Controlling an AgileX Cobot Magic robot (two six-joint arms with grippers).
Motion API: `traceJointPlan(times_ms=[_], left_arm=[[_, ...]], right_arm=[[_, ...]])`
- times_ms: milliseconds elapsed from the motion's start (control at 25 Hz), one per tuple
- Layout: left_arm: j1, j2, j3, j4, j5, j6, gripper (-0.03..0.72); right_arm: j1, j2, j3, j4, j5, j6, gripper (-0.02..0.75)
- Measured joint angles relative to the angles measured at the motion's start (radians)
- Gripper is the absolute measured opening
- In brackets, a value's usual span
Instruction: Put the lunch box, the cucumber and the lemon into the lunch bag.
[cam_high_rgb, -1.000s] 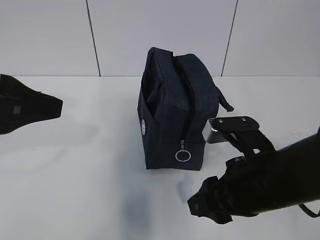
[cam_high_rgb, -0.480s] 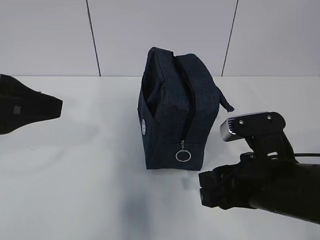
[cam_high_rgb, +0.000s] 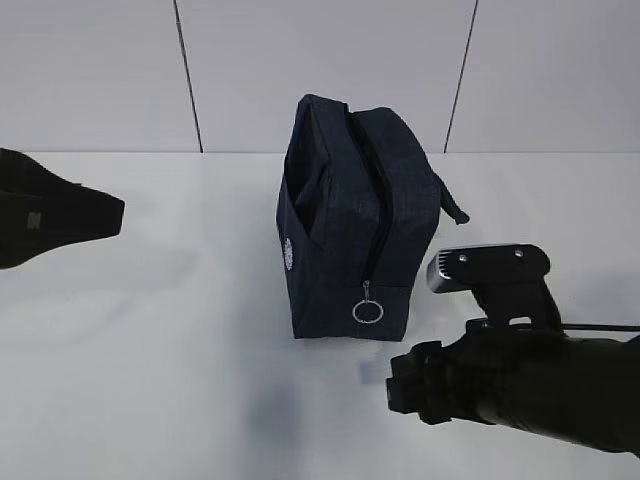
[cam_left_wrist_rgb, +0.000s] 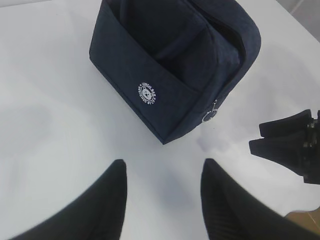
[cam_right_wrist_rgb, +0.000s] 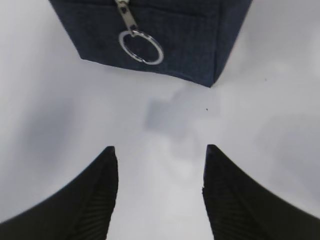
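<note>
The dark navy lunch bag (cam_high_rgb: 350, 220) stands upright mid-table. Its zipper runs over the top and down the near end, where the silver ring pull (cam_high_rgb: 367, 312) hangs low. My right gripper (cam_high_rgb: 392, 385) hovers low just in front and to the right of that end. In the right wrist view, my right gripper (cam_right_wrist_rgb: 159, 147) is open and empty, with the ring pull (cam_right_wrist_rgb: 141, 47) straight ahead. My left gripper (cam_high_rgb: 115, 212) waits far left, open and empty (cam_left_wrist_rgb: 162, 162), facing the bag's logo side (cam_left_wrist_rgb: 146, 93). The lunch box, cucumber and lemon are out of view.
The white table (cam_high_rgb: 150, 350) meets a pale panelled wall (cam_high_rgb: 320, 60) behind the bag. A strap handle (cam_high_rgb: 452, 208) hangs off the bag's right side. My right gripper (cam_left_wrist_rgb: 256, 137) also shows at the right edge of the left wrist view.
My right arm has levelled out and its gripper has shifted slightly, staying in front of the bag's zipper end. The left arm and the bag have not moved.
</note>
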Motion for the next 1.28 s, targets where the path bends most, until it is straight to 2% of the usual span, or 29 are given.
traceJointPlan(times_ms=[160,440,640,1040,1280], left_arm=[[0.000,0.000,0.000,0.000,0.000,0.000,0.328],[0.000,0.000,0.000,0.000,0.000,0.000,0.324],[0.000,0.000,0.000,0.000,-0.008,0.000,0.323],[0.000,0.000,0.000,0.000,-0.060,0.000,0.323],[0.000,0.000,0.000,0.000,-0.084,0.000,0.323]], right_arm=[[0.002,0.000,-0.011,-0.139,-0.010,-0.002,0.435],[0.037,0.009,-0.011,-0.285,-0.135,-0.004,0.435],[0.037,0.068,-0.011,-0.314,-0.221,-0.010,0.435],[0.037,0.111,-0.011,-0.337,-0.301,-0.013,0.435],[0.037,0.123,-0.011,-0.390,-0.341,-0.013,0.444]])
